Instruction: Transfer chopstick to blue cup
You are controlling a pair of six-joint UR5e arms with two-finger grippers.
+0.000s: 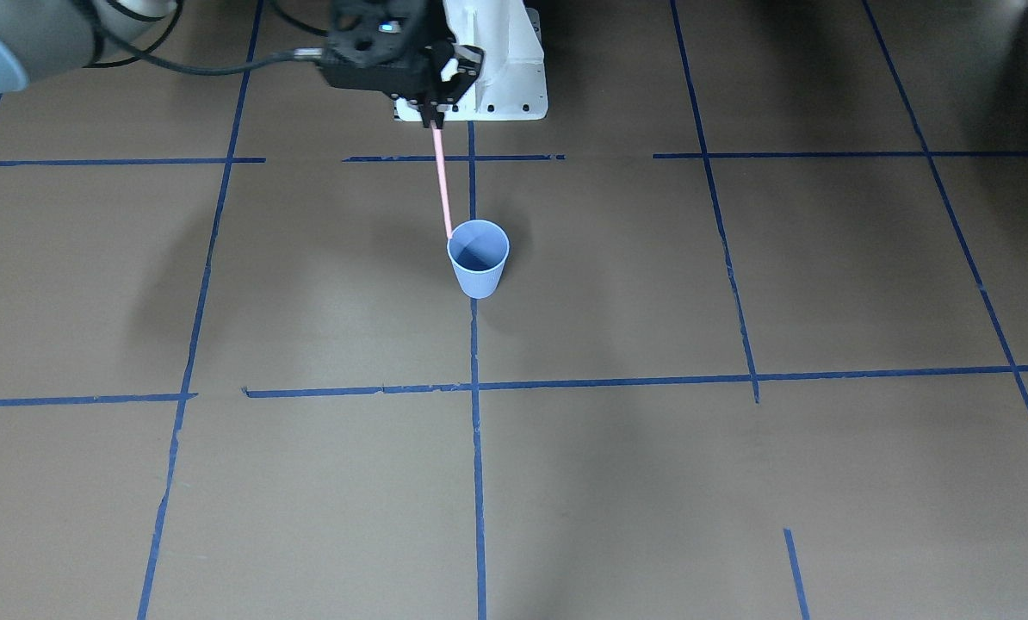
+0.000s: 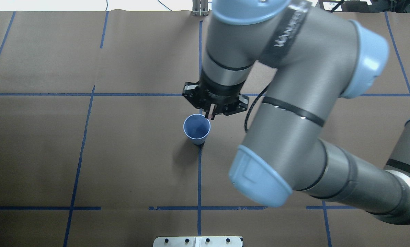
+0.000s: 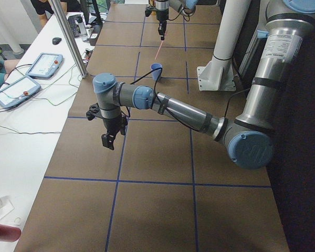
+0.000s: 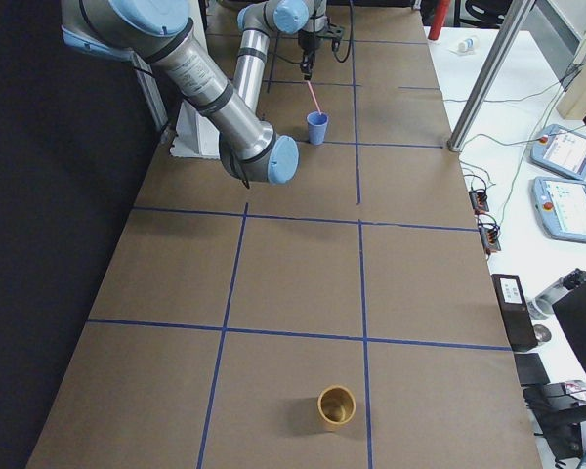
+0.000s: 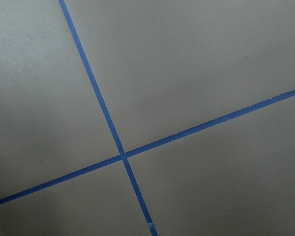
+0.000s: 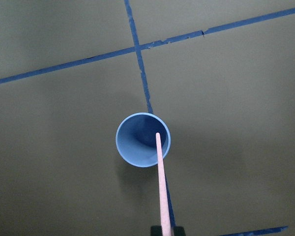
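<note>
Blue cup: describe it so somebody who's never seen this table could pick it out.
On the brown table gridded with blue tape, look to the middle, before the robot's white base. The blue cup stands upright on a tape line under the pink chopstick in the right gripper; the only other cup is brown, far off at the table's end.

Brown table (image 4: 293, 274), blue tape grid (image 1: 478, 482) — tan cup (image 4: 336, 405) upright just beside a line. White bench (image 4: 513, 127) alongside — two pendants (image 4: 569, 208), cables.
</note>
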